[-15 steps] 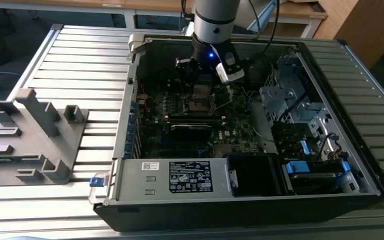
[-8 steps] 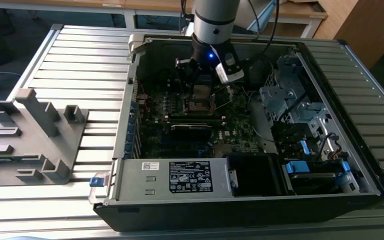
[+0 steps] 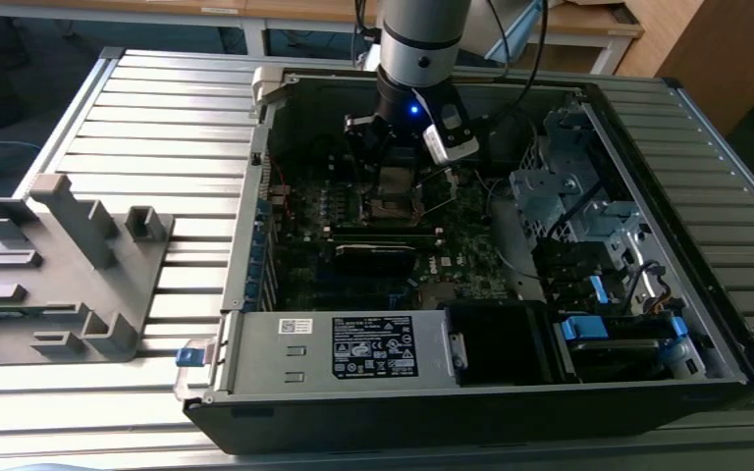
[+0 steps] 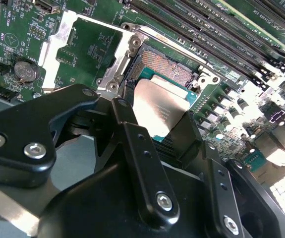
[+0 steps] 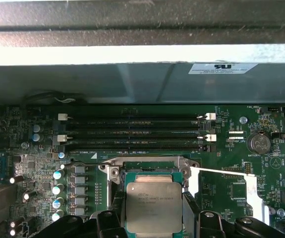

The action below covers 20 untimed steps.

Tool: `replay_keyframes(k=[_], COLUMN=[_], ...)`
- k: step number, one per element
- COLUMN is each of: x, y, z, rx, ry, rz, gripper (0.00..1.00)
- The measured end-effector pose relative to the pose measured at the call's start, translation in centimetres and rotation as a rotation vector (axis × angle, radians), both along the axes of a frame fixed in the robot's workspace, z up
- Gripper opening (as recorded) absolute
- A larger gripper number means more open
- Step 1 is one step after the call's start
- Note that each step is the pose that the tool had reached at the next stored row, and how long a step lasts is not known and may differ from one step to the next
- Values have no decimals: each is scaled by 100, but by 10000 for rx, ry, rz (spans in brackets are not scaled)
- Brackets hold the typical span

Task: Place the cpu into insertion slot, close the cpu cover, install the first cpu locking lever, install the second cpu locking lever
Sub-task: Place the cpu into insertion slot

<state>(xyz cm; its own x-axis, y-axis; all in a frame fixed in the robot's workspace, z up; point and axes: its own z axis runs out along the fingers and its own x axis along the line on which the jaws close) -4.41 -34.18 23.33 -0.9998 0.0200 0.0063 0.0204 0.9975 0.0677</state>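
Observation:
My gripper [image 3: 397, 165] reaches down into the open computer case over the motherboard. In both wrist views it is shut on the cpu [image 5: 153, 206], a flat square chip with a dull metal top, gripped by two opposite edges. The cpu [image 4: 157, 105] hangs just above the insertion slot [image 4: 166, 65], partly overlapping it and slightly tilted. Gold contacts of the slot [image 5: 152, 167] show beyond the chip's far edge. The cpu cover [image 4: 54, 45], a silvery frame with an open window, is swung open beside the socket, and its thin bright edge [image 5: 221, 171] shows in the first wrist view.
Rows of memory slots [image 5: 132, 133] run just beyond the socket, with the case wall [image 5: 132, 84] behind them. A coin battery [image 5: 258, 144] sits near the cover. The case holds a power supply [image 3: 350, 348] and a drive cage [image 3: 573, 206]. A grey fixture [image 3: 56, 265] stands on the table outside.

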Motion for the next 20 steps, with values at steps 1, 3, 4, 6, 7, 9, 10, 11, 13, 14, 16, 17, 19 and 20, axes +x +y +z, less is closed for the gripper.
replay_keyframes(k=[1,3,4,6,7,9,10,11,13,14,16,17,19,20], x=[0,0,0,0,0,-1,-2,-3,-4,-4,-4,-5,-10,-11], y=[0,0,0,0,0,0,0,0,0,0,0,1,0,0], z=[0,0,0,0,0,-4,-7,-11,-20,-24,-27,-31,-43,-47], rx=[0,-1,-2,-3,-3,-3,-4,-4,-3,-3,-12,-30,-110,-140], ry=[0,0,0,0,0,-17,-44,-81,-154,-182,-190,-190,-189,-189], rz=[0,0,0,0,0,-1,-1,4,15,20,24,23,22,23], gripper=[54,54,54,54,54,54,54,54,54,54,54,54,54,54])
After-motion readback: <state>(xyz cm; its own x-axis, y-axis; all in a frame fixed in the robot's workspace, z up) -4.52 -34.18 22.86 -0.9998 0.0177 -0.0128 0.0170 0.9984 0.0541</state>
